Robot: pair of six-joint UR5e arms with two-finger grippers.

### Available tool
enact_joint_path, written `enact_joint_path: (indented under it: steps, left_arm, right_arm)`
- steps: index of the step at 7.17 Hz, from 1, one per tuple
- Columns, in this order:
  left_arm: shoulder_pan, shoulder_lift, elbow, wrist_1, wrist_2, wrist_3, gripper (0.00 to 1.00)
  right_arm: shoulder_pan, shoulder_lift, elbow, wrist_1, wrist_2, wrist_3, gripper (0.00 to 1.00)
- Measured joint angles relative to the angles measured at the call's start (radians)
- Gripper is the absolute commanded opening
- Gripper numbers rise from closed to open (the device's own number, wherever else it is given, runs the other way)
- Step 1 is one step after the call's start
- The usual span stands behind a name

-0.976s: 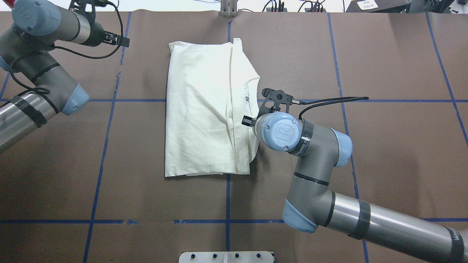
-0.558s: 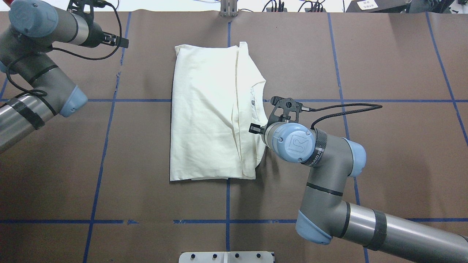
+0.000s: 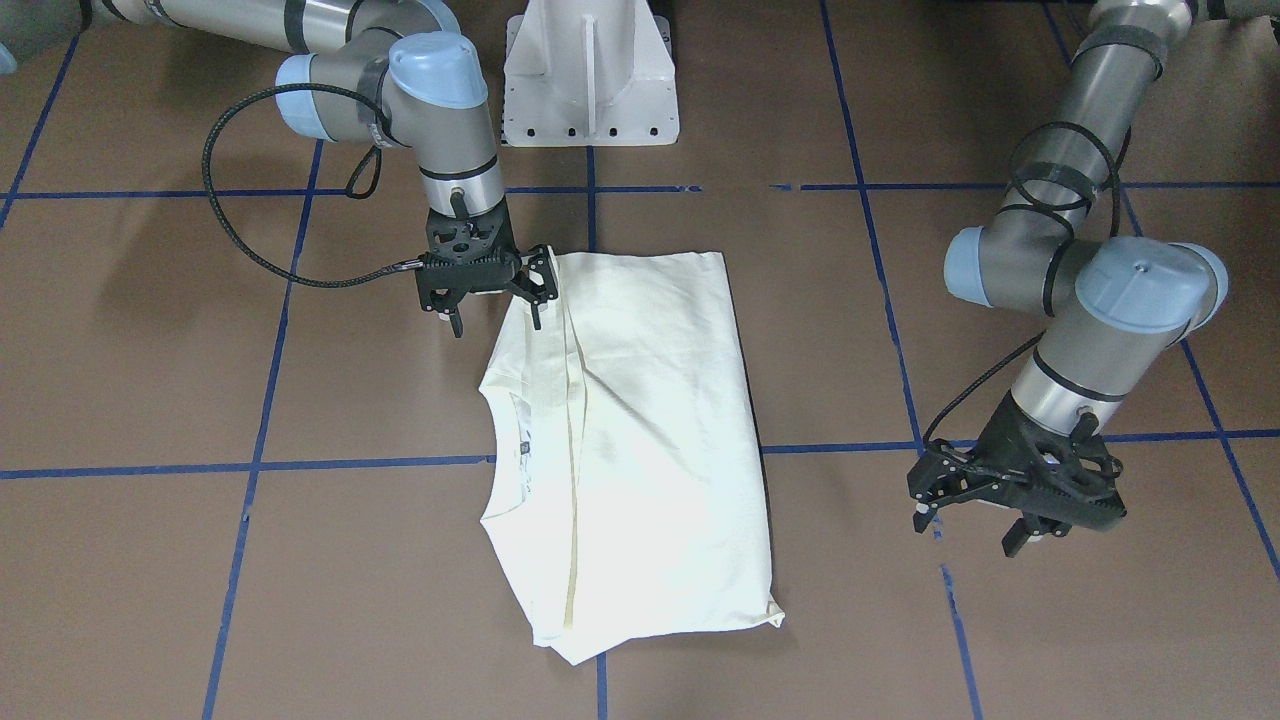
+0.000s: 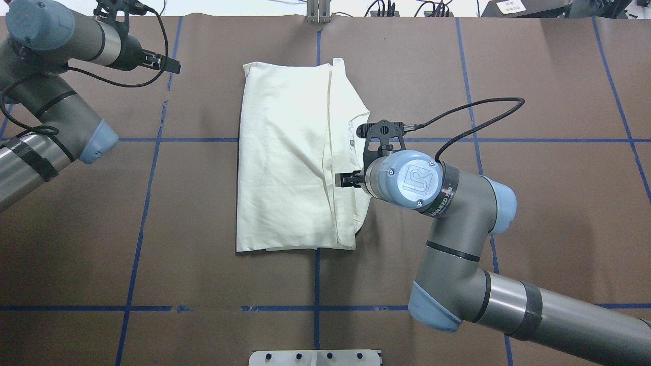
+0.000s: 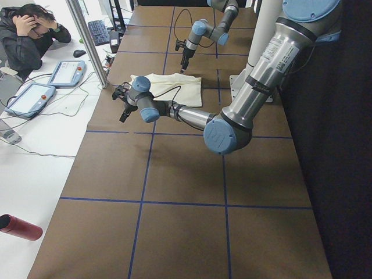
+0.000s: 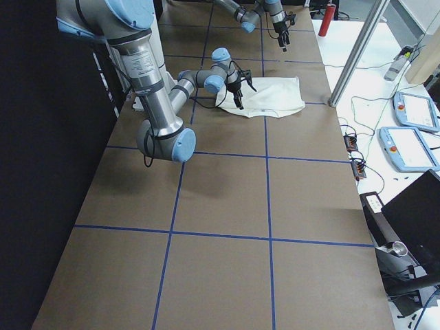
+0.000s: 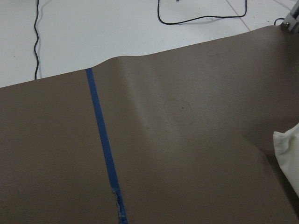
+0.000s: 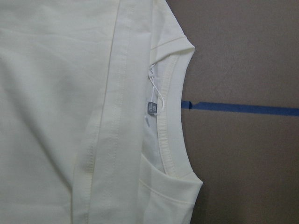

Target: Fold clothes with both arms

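Matt cloth shirt [image 4: 285, 162], matt brown table [image 4: 534, 213]

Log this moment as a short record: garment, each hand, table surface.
garment: cream T-shirt, folded into a long rectangle, lying flat, collar at the edge on the robot's right
right hand: open, holding nothing, raised over the shirt's collar-side edge, near the corner closest to the robot
left hand: open, empty, over bare table on the shirt's other side, apart from the shirt
table: brown cover with a blue tape grid
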Motion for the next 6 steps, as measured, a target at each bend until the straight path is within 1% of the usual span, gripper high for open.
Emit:
enact_joint_path:
  steps: [1, 2, 3, 4, 5, 6]
  left_arm:
    - [-0.021, 0.004, -0.005, 0.026, -0.040, 0.068, 1.00]
    - [-0.058, 0.010, -0.011, 0.066, -0.078, 0.177, 1.00]
    - [-0.087, 0.022, -0.020, 0.092, -0.099, 0.255, 1.00]
    - [-0.098, 0.034, -0.028, 0.100, -0.104, 0.284, 1.00]
    - [-0.103, 0.040, -0.032, 0.102, -0.106, 0.292, 1.00]
    - [-0.104, 0.042, -0.033, 0.102, -0.106, 0.292, 1.00]
  right_arm:
    - [0.020, 0.035, 0.006, -0.068, 0.011, -0.084, 1.00]
    - [0.030, 0.066, 0.007, -0.097, 0.016, -0.133, 1.00]
    - [0.030, 0.082, 0.002, -0.064, 0.014, -0.151, 1.00]
    - [0.029, 0.088, -0.005, -0.016, 0.010, -0.160, 1.00]
    - [0.024, 0.099, -0.011, -0.019, 0.006, -0.176, 1.00]
    - [0.012, 0.132, -0.030, -0.097, 0.003, -0.210, 1.00]
